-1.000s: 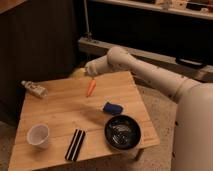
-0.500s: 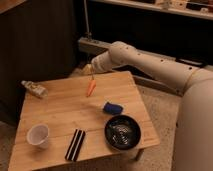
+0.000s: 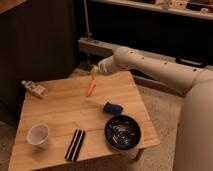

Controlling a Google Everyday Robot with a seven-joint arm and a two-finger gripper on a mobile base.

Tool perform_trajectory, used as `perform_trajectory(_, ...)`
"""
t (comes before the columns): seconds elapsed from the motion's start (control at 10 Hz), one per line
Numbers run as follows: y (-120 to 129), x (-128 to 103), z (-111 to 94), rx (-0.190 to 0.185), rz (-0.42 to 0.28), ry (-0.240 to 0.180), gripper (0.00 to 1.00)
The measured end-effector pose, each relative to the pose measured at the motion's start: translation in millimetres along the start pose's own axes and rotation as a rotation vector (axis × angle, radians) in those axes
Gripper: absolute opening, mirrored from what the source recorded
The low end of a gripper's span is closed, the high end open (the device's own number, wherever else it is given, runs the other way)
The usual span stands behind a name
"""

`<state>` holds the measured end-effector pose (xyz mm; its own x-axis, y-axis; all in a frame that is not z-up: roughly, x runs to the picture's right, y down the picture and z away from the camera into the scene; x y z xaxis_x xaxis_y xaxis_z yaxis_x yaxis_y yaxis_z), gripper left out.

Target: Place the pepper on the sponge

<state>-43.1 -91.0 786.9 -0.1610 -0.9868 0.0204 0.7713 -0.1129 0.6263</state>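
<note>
The small orange pepper is at the back middle of the wooden table, pointing down and slightly left. My gripper is directly above its upper end, at the tip of the white arm that reaches in from the right. The pepper rests on the table. The dark blue sponge lies on the table to the right of the pepper and nearer the front, apart from both.
A black bowl sits at the front right, just in front of the sponge. A white cup stands front left, a black-and-white striped bar front middle, and a small clear bottle lies at the back left.
The arm's wrist has shifted slightly right and down over the pepper. The pepper shows in the same spot as before.
</note>
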Motion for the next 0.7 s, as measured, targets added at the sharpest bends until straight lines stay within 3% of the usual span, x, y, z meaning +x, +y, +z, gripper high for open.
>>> perform_trajectory(0.4, 22.8, -11.8, 8.4, -0.058, 0.067, -0.005, 0.8)
perform_trajectory(0.7, 44.6, -32.0, 35.1, -0.096, 0.105, -0.053, 0.8)
